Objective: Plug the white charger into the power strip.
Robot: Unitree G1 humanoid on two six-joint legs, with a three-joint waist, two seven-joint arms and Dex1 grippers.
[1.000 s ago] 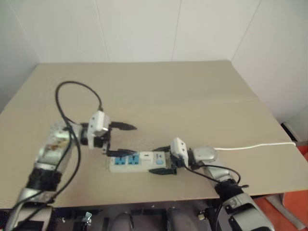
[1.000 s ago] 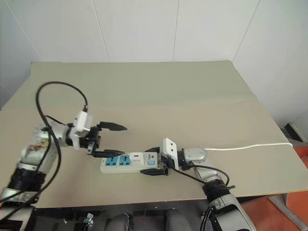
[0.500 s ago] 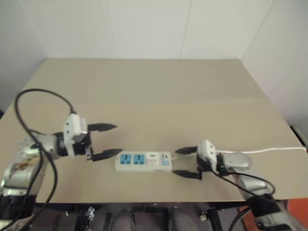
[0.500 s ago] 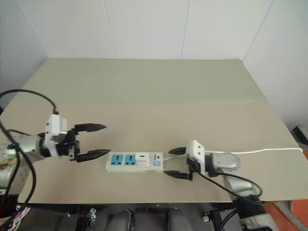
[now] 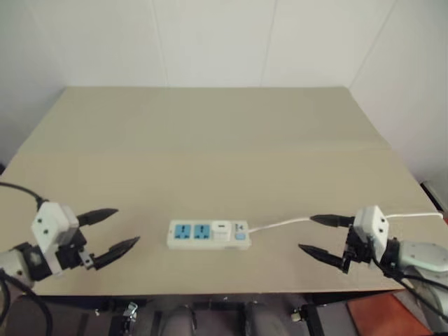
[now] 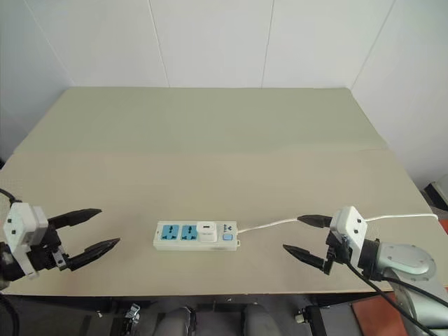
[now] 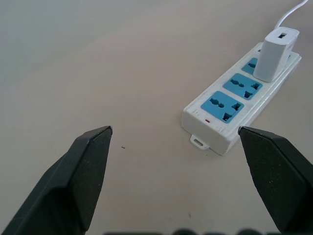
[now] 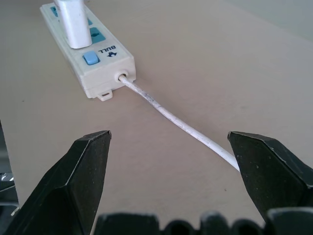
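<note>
From the head camera's left eye, the power strip (image 5: 209, 234) lies flat near the front edge of the tan table (image 5: 210, 140), long side running left to right, with the white charger (image 5: 221, 229) seated upright in the socket next to the blue switch (image 5: 239, 236); the two blue sockets to its left are bare. The thin white cord (image 5: 280, 225) leaves the strip's right end and runs off toward the table's right edge. The left gripper (image 5: 112, 229) hovers well to the left of the strip near the front left corner, fingers spread wide with nothing between them; the right gripper (image 5: 322, 234) hovers well to the right, over the cord, also spread wide and empty. The right eye gives the same layout: bare tabletop stretches from the strip to the back edge at the white wall (image 6: 210, 42), and open surface lies between each gripper and the strip. In the left wrist view, the two black fingers (image 7: 73, 181) stand far apart, framing the strip's near end, its small mounting tab (image 7: 198, 142) and the charger standing in the farthest socket. In the right wrist view, the black fingers (image 8: 73, 181) are likewise wide apart, with the cord crossing the table between them to the strip's switch end, where the charger rises just behind the switch.
</note>
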